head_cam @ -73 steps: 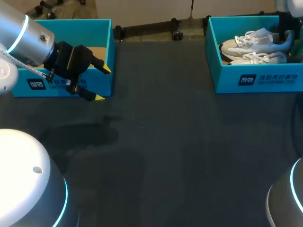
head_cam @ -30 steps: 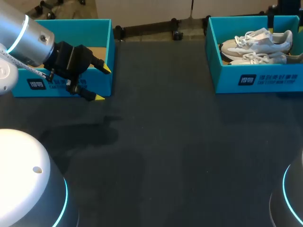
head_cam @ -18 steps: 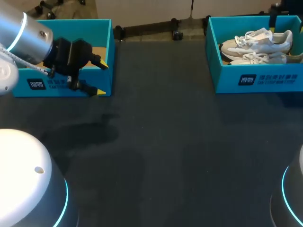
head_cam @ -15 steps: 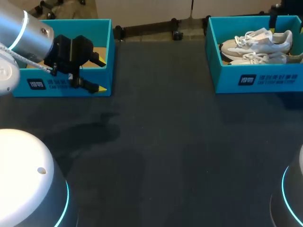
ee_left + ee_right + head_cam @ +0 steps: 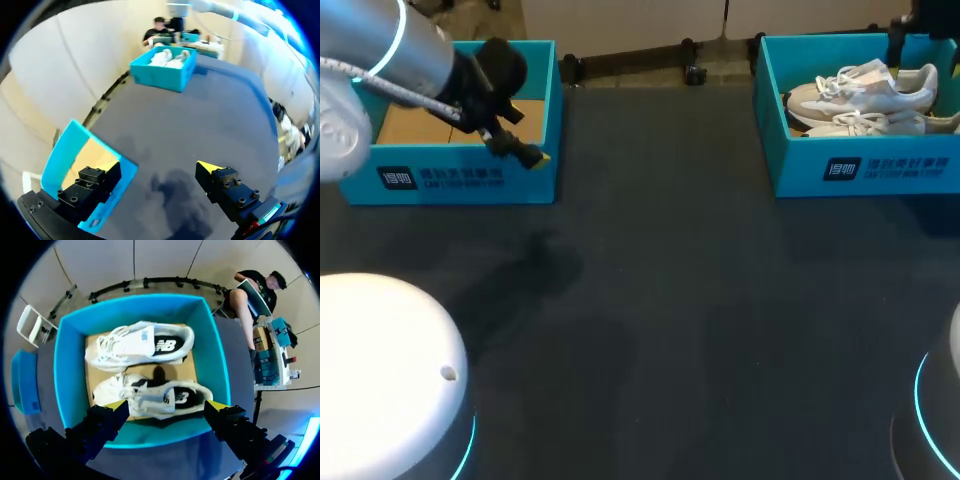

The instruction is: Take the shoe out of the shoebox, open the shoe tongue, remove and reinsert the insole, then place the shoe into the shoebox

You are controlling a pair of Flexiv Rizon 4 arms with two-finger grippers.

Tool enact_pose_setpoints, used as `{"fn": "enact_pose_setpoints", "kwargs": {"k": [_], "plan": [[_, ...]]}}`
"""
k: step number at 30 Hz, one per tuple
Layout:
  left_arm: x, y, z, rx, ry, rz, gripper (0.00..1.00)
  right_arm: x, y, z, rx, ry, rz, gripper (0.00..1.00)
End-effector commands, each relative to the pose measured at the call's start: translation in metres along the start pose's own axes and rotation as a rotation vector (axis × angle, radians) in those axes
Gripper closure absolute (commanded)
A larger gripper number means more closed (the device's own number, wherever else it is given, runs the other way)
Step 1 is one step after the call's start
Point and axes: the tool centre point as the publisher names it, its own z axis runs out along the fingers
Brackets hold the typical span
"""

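Shoes [image 5: 150,396], white pair, in shoebox [image 5: 69,365] beneath right gripper [image 5: 167,405], jaws apart; left gripper [image 5: 156,166] jaws apart, one finger over second box [image 5: 62,150] corner.

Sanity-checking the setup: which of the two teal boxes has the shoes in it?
The teal box under the right gripper: two white shoes lie in it. The other teal box, by the left gripper, shows only bare cardboard floor.

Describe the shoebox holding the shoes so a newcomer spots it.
On the dark table, two teal boxes stand along the far edge. Take the right box. It holds a pair of white shoes; the left box shows only its bare brown floor.
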Motion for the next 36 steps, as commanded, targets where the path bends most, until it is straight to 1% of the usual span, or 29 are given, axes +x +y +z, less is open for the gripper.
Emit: {"fn": "enact_pose_setpoints", "kwargs": {"k": [1,5,7,12,15,16,18,19,21,23,27,29,30,33,36], "plan": [[-0.005,0.001,-0.004,-0.3,-0.179,-0.584,0.0,-0.001,-0.016,-0.009,0.038,0.029,-0.037,0.0],[-0.005,0.001,-0.004,-0.3,-0.179,-0.584,0.0,0.002,-0.033,-0.017,0.064,0.043,-0.06,0.0],[-0.005,0.001,-0.004,-0.3,-0.179,-0.584,0.0,0.004,-0.044,-0.021,0.073,0.049,-0.069,0.0],[-0.005,0.001,-0.004,-0.3,-0.179,-0.584,0.0,0.014,-0.069,-0.023,0.095,0.063,-0.108,0.0],[-0.005,0.001,-0.004,-0.3,-0.179,-0.584,0.0,0.018,-0.076,-0.024,0.091,0.064,-0.108,0.0],[-0.005,0.001,-0.004,-0.3,-0.179,-0.584,0.0,0.02,-0.08,-0.025,0.076,0.08,-0.089,0.0],[-0.005,0.001,-0.004,-0.3,-0.179,-0.584,0.0,0.023,-0.084,-0.024,0.069,0.07,-0.076,0.0],[-0.004,-0.001,-0.003,-0.325,-0.153,-0.633,0.0,0.023,-0.086,-0.024,0.061,0.074,-0.061,0.0],[-0.003,-0.006,-0.001,-0.358,-0.161,-0.734,0.0,0.025,-0.091,-0.025,0.045,0.098,-0.04,0.0],[-0.004,-0.01,0.0,-0.376,-0.167,-0.827,0.0,0.025,-0.095,-0.025,0.045,0.103,-0.035,0.0],[-0.006,-0.016,0.005,-0.436,-0.106,-0.987,0.0,0.025,-0.108,-0.026,0.02,0.131,-0.033,0.0],[-0.007,-0.017,0.008,-0.433,-0.112,-1.007,0.0,0.024,-0.112,-0.026,0.008,0.142,-0.026,0.0],[-0.008,-0.02,0.01,-0.457,-0.071,-1.053,0.0,0.022,-0.118,-0.026,-0.004,0.139,-0.031,0.0],[-0.012,-0.025,0.016,-0.461,-0.068,-1.101,0.0,0.02,-0.129,-0.028,-0.027,0.141,-0.04,0.0],[-0.015,-0.028,0.022,-0.466,-0.056,-1.159,0.0,0.019,-0.14,-0.027,-0.031,0.138,-0.049,0.0]]}}
